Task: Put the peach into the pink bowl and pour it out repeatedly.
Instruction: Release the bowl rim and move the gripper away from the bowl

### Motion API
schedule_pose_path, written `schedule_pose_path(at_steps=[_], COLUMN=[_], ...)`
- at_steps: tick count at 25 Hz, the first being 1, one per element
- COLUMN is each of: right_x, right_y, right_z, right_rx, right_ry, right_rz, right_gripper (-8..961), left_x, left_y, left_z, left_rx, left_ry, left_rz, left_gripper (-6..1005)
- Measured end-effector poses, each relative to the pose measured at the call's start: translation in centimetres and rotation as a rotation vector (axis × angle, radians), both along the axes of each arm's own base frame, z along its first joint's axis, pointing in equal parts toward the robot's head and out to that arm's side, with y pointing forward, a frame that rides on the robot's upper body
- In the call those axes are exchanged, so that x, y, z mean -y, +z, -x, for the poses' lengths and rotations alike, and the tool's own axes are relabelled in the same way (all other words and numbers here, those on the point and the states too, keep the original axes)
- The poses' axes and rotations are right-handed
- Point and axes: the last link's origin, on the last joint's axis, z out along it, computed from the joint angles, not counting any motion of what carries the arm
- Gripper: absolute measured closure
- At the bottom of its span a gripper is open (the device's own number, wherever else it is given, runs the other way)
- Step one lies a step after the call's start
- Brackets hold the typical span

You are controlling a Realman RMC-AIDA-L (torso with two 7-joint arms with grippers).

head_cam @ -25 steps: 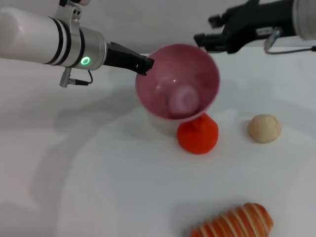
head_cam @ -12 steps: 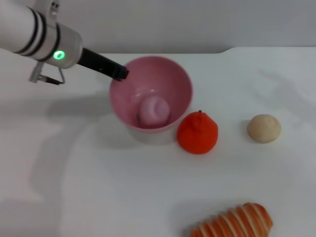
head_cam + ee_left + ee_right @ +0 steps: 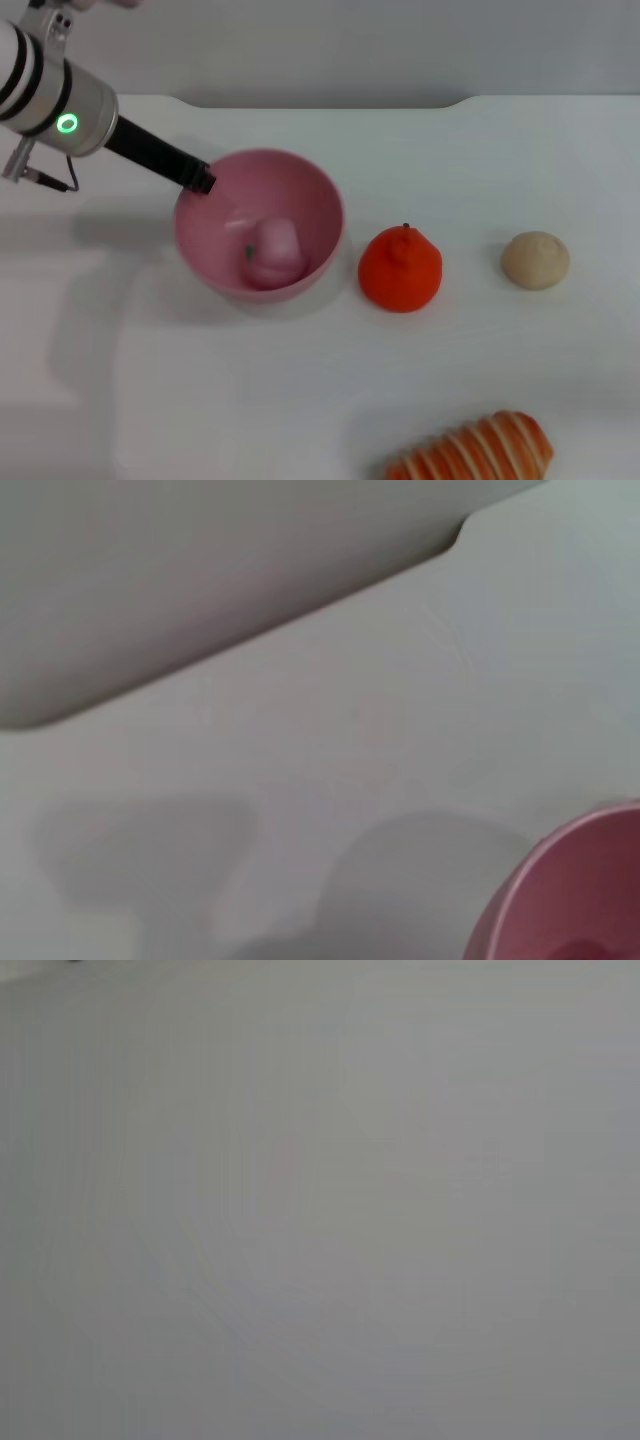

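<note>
The glossy pink bowl is held just above the white table, left of centre in the head view. The pale-pink peach lies inside it, toward the near wall. My left gripper reaches in from the upper left and is shut on the bowl's far-left rim. A curved piece of the bowl's rim shows in the left wrist view. The right gripper is out of view; its wrist view shows only plain grey surface.
An orange-red pear-shaped fruit sits just right of the bowl. A beige ball lies farther right. A striped orange bread-like toy lies at the near edge. The table's back edge runs behind.
The left arm carried the bowl leftward and down toward the table, levelling it from a tilt toward the camera. The peach stayed inside. The right arm left the head view.
</note>
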Motion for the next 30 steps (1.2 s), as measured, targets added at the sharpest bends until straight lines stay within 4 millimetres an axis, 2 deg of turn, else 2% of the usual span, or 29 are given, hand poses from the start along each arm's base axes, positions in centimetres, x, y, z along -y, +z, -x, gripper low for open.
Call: schedule_pose_path(at_steps=[4, 10, 19, 30], right_x=[0.6, 0.7, 1.1, 1.3], right_y=[0.0, -0.1, 0.1, 0.0], right_z=[-1.0, -1.0, -1.2, -1.0], right_rx=[-0.029, -0.026, -0.033, -0.035], right_ry=[-0.026, -0.026, -0.025, -0.003], right_rz=[-0.059, -0.070, -0.086, -0.080], right_gripper=[328, 328, 328, 328], left_x=[0.7, 1.5, 2.7, 3.0], left_y=[-0.2, -0.5, -1.9, -2.2], left_z=[1.0, 2.1, 4.3, 4.6], left_rx=[-0.015, -0.023, -0.055, -0.060], left_ry=[0.033, 0.067, 0.119, 0.121], left_rz=[0.023, 0.046, 0.091, 0.100], left_gripper=[851, 849, 848, 846])
